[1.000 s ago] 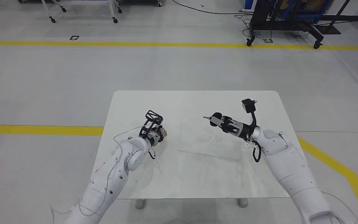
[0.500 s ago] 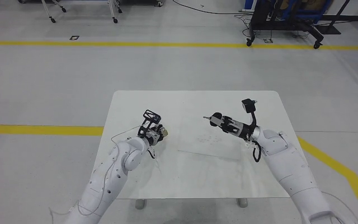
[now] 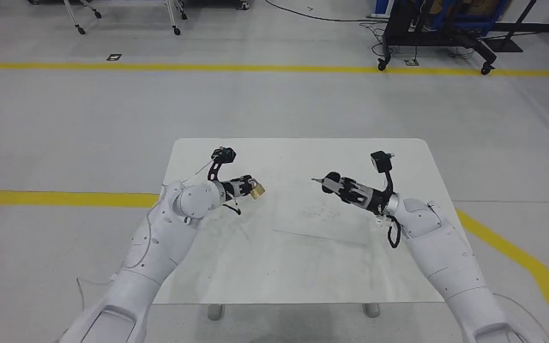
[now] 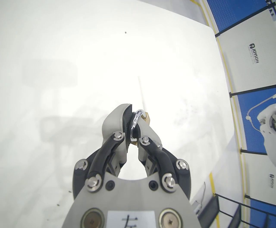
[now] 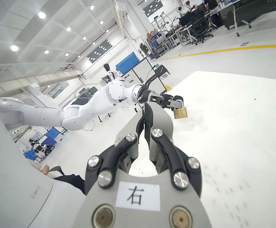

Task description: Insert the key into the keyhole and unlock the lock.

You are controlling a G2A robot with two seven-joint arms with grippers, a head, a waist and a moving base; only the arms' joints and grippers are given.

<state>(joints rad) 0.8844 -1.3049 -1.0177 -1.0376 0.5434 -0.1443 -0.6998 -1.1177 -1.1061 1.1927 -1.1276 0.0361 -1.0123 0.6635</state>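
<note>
Item: brass padlock (image 5: 180, 112), rigid, likely dense, my left gripper (image 4: 136, 112) clamped on its slick shackle (image 4: 134, 122); key (image 3: 316, 180), thin, pinched in my right gripper (image 5: 146, 108).

Robotics lab; floor lines (image 3: 257, 67); office chairs (image 5: 199, 19)

Open gap between lock (image 3: 256, 189) and key (image 3: 316, 180)

The left arm (image 3: 163, 244) and right arm (image 3: 437, 244) were glossy white, made of rounded segments, with a black cable (image 3: 395, 236) looped at the right wrist. The left gripper (image 4: 136, 114) and right gripper (image 5: 146, 108) each had a grey metal base (image 4: 131, 194), curved black links (image 4: 101, 153) pinned by silver screws (image 4: 169, 181), and grey fingers (image 4: 114, 121) with ribbed black pads (image 4: 127, 121) (a white label (image 4: 130, 219) bearing one black character sat on each base).
</note>
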